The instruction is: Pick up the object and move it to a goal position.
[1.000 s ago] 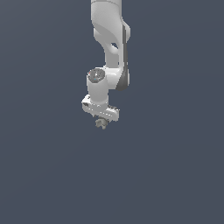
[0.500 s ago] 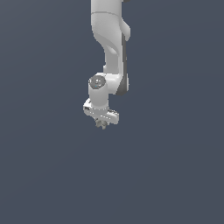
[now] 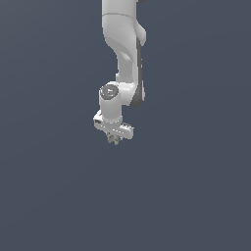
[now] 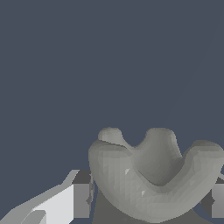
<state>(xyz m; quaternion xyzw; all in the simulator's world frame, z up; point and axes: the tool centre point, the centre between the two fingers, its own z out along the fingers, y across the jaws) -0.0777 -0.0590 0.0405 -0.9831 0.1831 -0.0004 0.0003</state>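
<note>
The white arm hangs down in the middle of the exterior view. Its gripper [image 3: 114, 139] is shut on the object [image 3: 114, 140], a tiny lumpy grey-tan thing that peeks out below the fingers, resting on the surface. In the wrist view the object [image 4: 153, 175] looks large and lobed, with a hollow middle, and sits between the white fingers [image 4: 65, 203], one on each side of it.
A plain dark grey-blue surface [image 3: 59, 186] fills the background in both views. No other objects, containers or edges show.
The arm has shifted slightly down toward the object. The gripper stays shut on it.
</note>
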